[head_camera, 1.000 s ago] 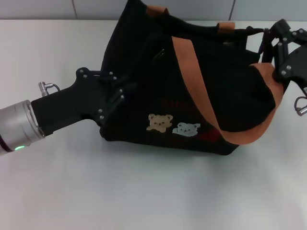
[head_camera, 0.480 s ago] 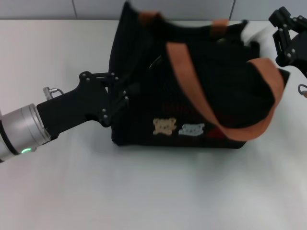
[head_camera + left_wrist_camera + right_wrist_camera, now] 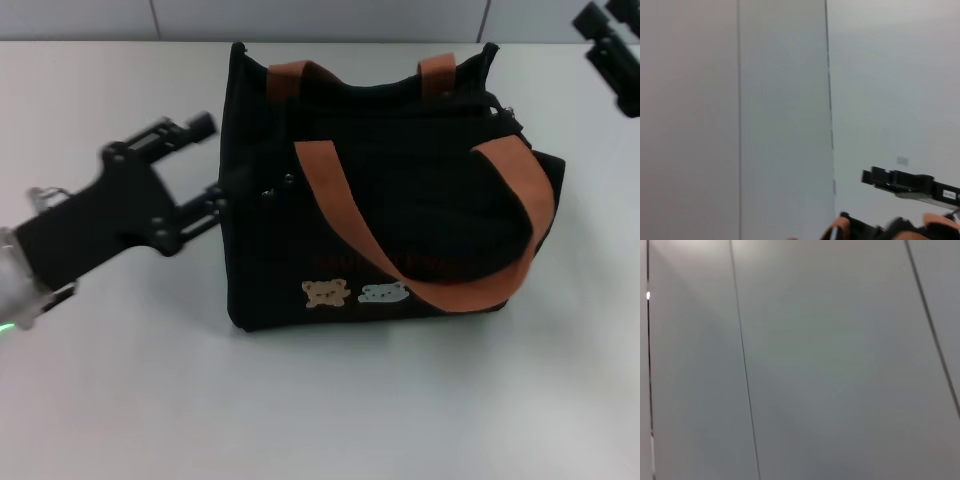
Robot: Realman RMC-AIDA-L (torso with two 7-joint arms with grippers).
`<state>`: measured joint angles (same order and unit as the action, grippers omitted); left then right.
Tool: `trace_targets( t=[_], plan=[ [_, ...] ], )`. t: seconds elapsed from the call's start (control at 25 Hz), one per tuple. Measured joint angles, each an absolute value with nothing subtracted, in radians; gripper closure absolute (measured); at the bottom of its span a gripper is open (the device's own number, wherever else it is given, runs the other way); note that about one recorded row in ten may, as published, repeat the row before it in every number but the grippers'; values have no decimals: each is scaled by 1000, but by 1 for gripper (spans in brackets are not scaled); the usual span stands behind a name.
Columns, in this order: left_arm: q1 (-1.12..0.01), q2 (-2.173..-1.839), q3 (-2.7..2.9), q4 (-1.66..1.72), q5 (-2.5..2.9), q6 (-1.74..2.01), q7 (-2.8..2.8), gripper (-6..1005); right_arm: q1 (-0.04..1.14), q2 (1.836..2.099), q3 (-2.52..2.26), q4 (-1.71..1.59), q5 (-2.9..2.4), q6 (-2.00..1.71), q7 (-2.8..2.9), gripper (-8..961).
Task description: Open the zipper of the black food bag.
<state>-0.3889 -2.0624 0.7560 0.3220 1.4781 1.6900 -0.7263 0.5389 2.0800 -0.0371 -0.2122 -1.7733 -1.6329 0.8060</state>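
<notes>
Black fabric makes up the black food bag [image 3: 400, 215], which stands upright on the white table [image 3: 300, 410], a little to the right of the middle in the head view. Two orange-brown strap handles [image 3: 420, 280] belong to it: one hangs in a long loop over the front face, the other rises at the far top edge. On the front, near the bottom, sit a small tan bear patch [image 3: 325, 293] and a white patch [image 3: 384, 293] just beside it. The top of the bag is dark and folded, so the zipper cannot be made out clearly; only a small silver piece [image 3: 507, 112] shows at the right end of the top, perhaps its pull.

At the left end of the bag is the left gripper [image 3: 212, 160]. Its fingers [image 3: 190, 128] are spread apart and pinch nothing: the lower finger reaches almost to the bag's left wall, while the upper one stands free of it over the table.

Only a part of the right gripper [image 3: 610, 50] shows at the upper right corner of the head view, well apart from the bag, and I cannot tell how its fingers stand. The same gripper appears far off in the left wrist view [image 3: 910, 181], above the bag's top edge. The right wrist view shows only a pale panelled wall [image 3: 840, 365].
</notes>
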Motion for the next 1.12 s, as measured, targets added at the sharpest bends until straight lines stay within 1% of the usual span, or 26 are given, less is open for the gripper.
trace_targets(
  t=[0.04,0.08,0.16,0.2,0.24,0.28,0.32,0.36,0.4,0.44,0.48,0.52,0.6,0.64,0.68,0.72,0.76,0.84,1.12],
  plan=[
    [-362,-2058,752,339,1455,1721,-735,434,527,2080,-42,-256,-1774,-1670,884,541],
    [-362,-2058,752,339,1455,1721,-735,410,527,2080,-42,-256,-1774,-1670,884,517],
    [-323,-2048,731,381,1433,1774,-776,362,510,2074,-51,-299,-1775,-1728,977,468],
    [-310,-2041,725,397,1432,1803,-799,338,503,2070,-60,-320,-1777,-1758,1024,444],
    [-289,-2018,722,432,1439,1873,-849,313,485,2052,-111,-370,-1784,-1832,1117,420],
    [-289,-2018,722,432,1439,1873,-849,289,485,2052,-111,-370,-1784,-1832,1117,396],
    [-278,-1990,737,464,1476,1936,-895,265,477,2041,-149,-395,-1787,-1867,1153,372],
    [-278,-1990,737,464,1476,1936,-895,241,469,2025,-212,-421,-1792,-1904,1183,330],
    [-274,-1977,745,484,1506,1962,-920,217,462,2008,-279,-446,-1799,-1939,1206,288],
    [-267,-1958,757,524,1567,1994,-974,193,454,1975,-431,-486,-1834,-2004,1222,245],
    [-267,-1958,757,524,1567,1994,-974,190,454,1975,-431,-486,-1834,-2004,1222,203],
    [-264,-1953,765,546,1600,1999,-1003,188,453,1958,-557,-514,-1881,-2059,1206,161],
    [-259,-1948,785,588,1659,2004,-1057,183,453,1956,-610,-524,-1903,-2080,1192,144],
    [-257,-1947,809,606,1700,2006,-1098,180,457,1966,-674,-540,-1927,-2093,1171,135],
    [-257,-1947,809,606,1700,2006,-1098,180,457,1966,-674,-540,-1927,-2093,1171,127],
    [-257,-1946,819,609,1709,2007,-1111,180,464,1983,-716,-552,-1934,-2092,1166,118],
    [-257,-1947,827,610,1715,2008,-1120,180,464,1983,-716,-552,-1934,-2092,1166,118],
    [-255,-1953,832,610,1717,2008,-1125,180,478,2001,-740,-562,-1938,-2087,1166,118],
    [-253,-1957,832,601,1711,2009,-1126,180,519,2009,-744,-563,-1959,-2094,1167,118]
  ],
)
